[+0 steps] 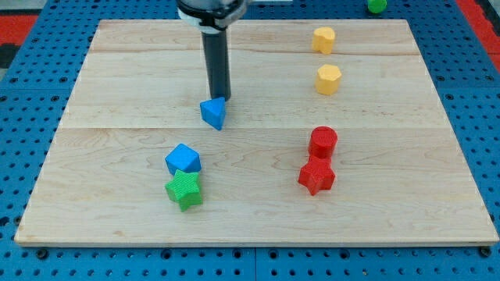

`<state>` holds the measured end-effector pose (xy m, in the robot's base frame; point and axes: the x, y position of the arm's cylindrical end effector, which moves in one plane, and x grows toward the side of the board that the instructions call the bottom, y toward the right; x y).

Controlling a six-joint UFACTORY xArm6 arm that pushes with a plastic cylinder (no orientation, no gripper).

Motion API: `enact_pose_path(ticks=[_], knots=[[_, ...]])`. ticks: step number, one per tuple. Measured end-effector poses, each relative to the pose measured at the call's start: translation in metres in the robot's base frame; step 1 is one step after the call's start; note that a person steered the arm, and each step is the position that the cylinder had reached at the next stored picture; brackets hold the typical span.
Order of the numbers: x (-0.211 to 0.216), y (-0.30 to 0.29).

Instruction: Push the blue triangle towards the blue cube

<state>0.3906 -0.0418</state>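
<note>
Camera view, hidden or cut off: the arm above the straight dark rod [216, 64] is cropped by the far edge of the view; only a dark collar with a pale rim shows there.
Far right corner: a small green object [377, 5] sits off the board, cut by the edge, shape unclear.
Hard to make out: whether the two yellow blocks are cylinders or many-sided pieces; they look faceted.
Rod pose: it stands nearly upright over the far-left part of the pale wooden board [117, 164], leaning slightly.
My tip [222, 97]: down at the board, touching or just beside the far edge of the blue triangle; I cannot tell which.
Hand state: the rig has no jaws to open or close, only the rod, and it grips nothing.
Blue triangle block [213, 112]: left of the board's centre, directly on the near side of my tip.
Blue cube [183, 159]: nearer and a little left of the triangle, apart from it.
Green star block [184, 190]: just on the near side of the cube, touching it or nearly so.
Red cylinder block [323, 141]: right half, mid-depth.
Red star block [316, 176]: right against the cylinder's near side.
Far yellow block [323, 39]: far right.
Near yellow block [328, 79]: just nearer than the first, apart from it.
Surround: blue perforated base [31, 117].
</note>
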Motion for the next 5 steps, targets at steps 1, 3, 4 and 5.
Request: enact_pose_path(ticks=[1, 3, 4, 5], knots=[[0.03, 0.0], [0.037, 0.0], [0.038, 0.0], [0.04, -0.013]])
